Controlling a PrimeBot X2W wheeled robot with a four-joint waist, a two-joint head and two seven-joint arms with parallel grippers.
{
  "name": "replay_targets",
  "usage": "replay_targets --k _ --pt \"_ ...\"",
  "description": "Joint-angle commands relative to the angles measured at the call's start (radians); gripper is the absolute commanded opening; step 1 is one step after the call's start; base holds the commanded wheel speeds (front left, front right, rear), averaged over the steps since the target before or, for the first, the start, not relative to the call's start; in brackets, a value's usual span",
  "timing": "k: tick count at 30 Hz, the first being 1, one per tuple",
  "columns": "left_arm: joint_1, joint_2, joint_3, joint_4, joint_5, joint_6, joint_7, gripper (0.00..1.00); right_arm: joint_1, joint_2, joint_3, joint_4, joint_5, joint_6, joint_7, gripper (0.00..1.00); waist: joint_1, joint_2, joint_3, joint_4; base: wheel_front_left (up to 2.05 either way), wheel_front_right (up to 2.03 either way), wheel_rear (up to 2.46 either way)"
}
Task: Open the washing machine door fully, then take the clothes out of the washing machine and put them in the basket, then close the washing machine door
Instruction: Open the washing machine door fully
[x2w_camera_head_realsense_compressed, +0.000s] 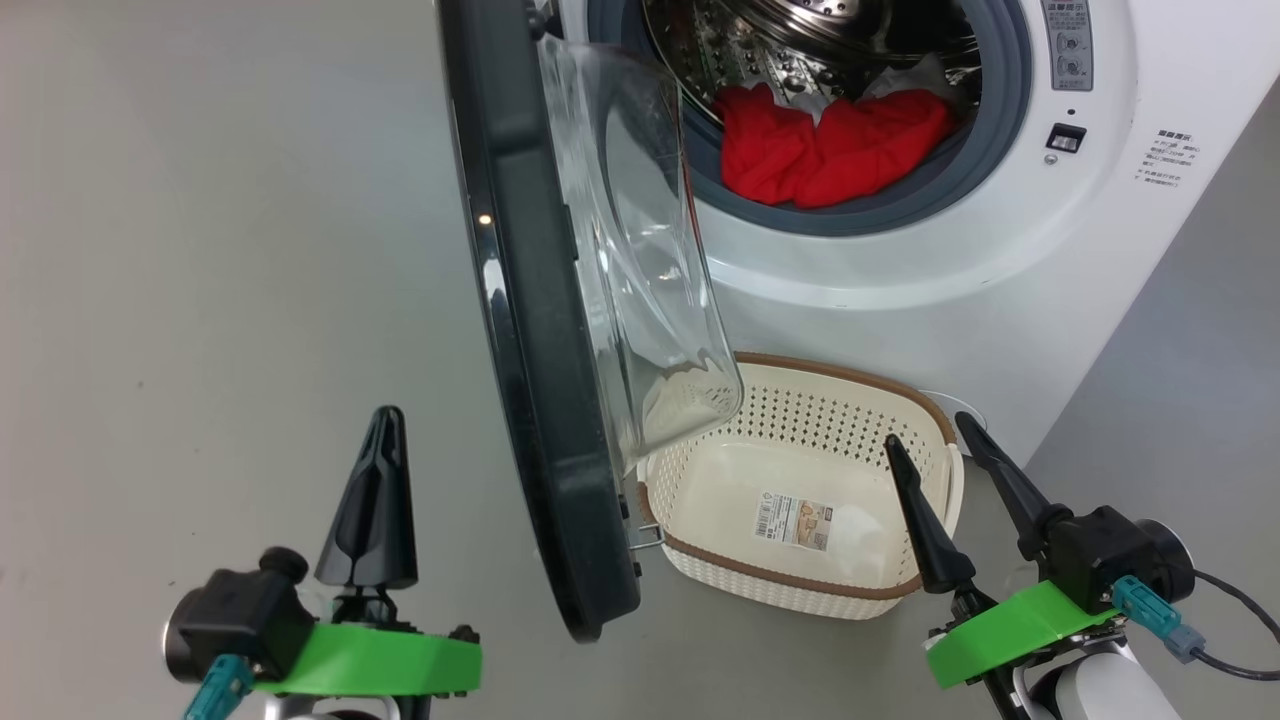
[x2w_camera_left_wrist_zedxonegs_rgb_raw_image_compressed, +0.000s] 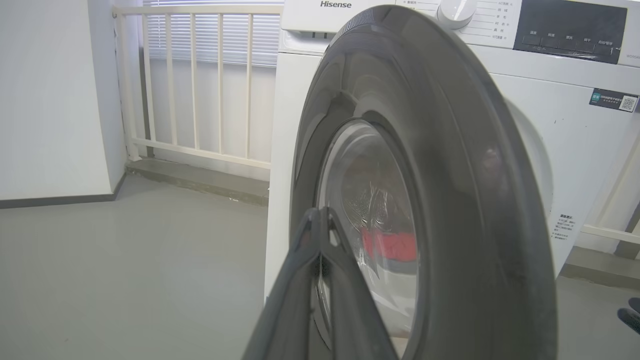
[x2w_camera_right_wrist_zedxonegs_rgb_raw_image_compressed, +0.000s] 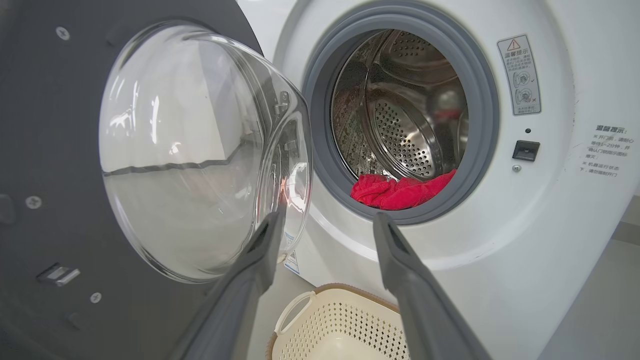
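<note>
the top of the washing machine door (x2w_camera_head_realsense_compressed: 540, 330) runs off the head view, and its bulging glass covers the left end of the basket (x2w_camera_head_realsense_compressed: 850, 376). my right wrist view cuts the basket off at the bottom edge. behind the red clothes (x2w_camera_head_realsense_compressed: 830, 150) there is a pale crumpled bit, possibly the white cloth, but i can't make it out well. through the door glass in my left wrist view the red is a blur.

my left gripper (x2w_camera_head_realsense_compressed: 388, 412) sits low at the lower left, fingers pointing up and pressed together on nothing, on the outer side of the door and apart from it. my right gripper (x2w_camera_head_realsense_compressed: 926, 430) is at the lower right, fingers spread wide with nothing between them, tips over the basket's right end in the head view, pointing toward the drum opening.

the door stands swung out, edge-on to me, glossy dark rim and clear bowl. the clothes lie heaped at the drum's front, lapping onto the grey ring of the washing machine (x2w_camera_head_realsense_compressed: 1000, 250). the basket sits on the floor just beside the machine's front, below the opening, its paper label showing.
</note>
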Motion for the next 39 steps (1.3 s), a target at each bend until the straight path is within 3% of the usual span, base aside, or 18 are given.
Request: replay_targets --k 1,4,12,20,29,39 --pt "-0.015 0.009 0.037 -0.032 0.013 -0.004 -0.012 0.0 -0.004 0.004 0.016 -0.021 0.017 0.006 -0.006 0.93 0.0 0.0 0.0 0.0 0.0 0.0 0.0" --pt "-0.018 0.009 0.045 -0.068 0.019 0.003 -0.012 0.0 -0.003 0.004 0.015 -0.018 0.019 0.006 -0.006 1.0 0.0 0.0 -0.002 -0.002 0.0 0.0 0.0" --pt "-0.031 0.008 0.043 -0.233 0.055 -0.001 -0.012 0.0 0.002 0.004 0.014 -0.013 0.025 0.006 -0.006 1.0 0.0 0.0 -0.012 -0.01 0.0 0.0 0.0" --pt "-0.045 0.01 -0.069 -0.379 0.096 -0.045 0.01 0.0 0.008 0.004 0.015 -0.019 0.028 0.006 -0.006 1.0 0.0 0.0 -0.015 -0.02 0.0 0.0 0.0" --pt "-0.043 0.009 -0.225 -0.318 0.081 -0.111 0.1 0.0 0.004 0.004 0.016 -0.02 0.023 0.006 -0.006 1.0 0.0 0.0 -0.004 -0.032 0.0 0.0 0.0" --pt "-0.032 0.009 -0.275 -0.208 0.025 -0.105 0.196 0.0 -0.005 0.005 0.015 -0.02 0.015 0.006 -0.006 1.0 0.0 0.0 0.018 -0.051 0.0 0.0 0.0"
